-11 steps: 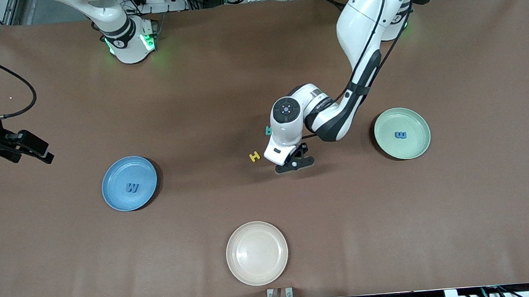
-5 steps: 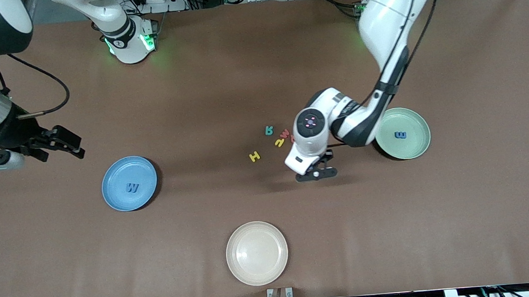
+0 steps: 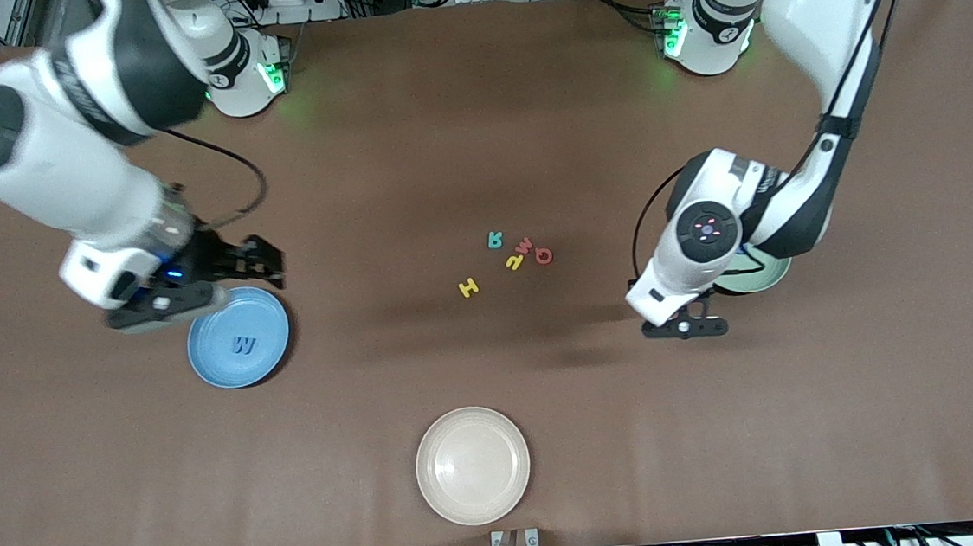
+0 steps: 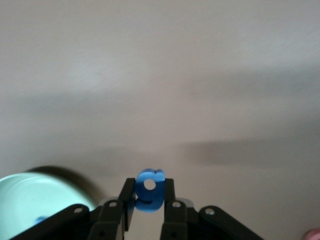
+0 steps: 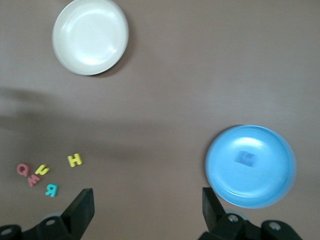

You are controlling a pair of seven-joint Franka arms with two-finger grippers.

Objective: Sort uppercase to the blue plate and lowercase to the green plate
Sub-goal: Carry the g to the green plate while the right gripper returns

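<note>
Left end effector [image 3: 684, 327]: I see it clamped on the blue g [image 4: 149, 196], up in the air over bare worktop [image 3: 503, 480] just beside the green plate [image 3: 777, 270] (its arm hides most of that plate from the front).
Right end effector [image 3: 253, 261]: I read its fingers spread wide with nothing between them, over the rim of the blue plate [image 3: 214, 364].
Blue plate: holds the blue M/W [image 3: 242, 344].
Loose letters: teal R [image 3: 494, 239], red m [image 3: 524, 245], red Q [image 3: 543, 255], yellow h/n [image 3: 513, 261] and yellow H [image 3: 469, 288] lie mid-worktop, between the two plates.
Cream plate [image 3: 472, 465]: nearest the front camera.
</note>
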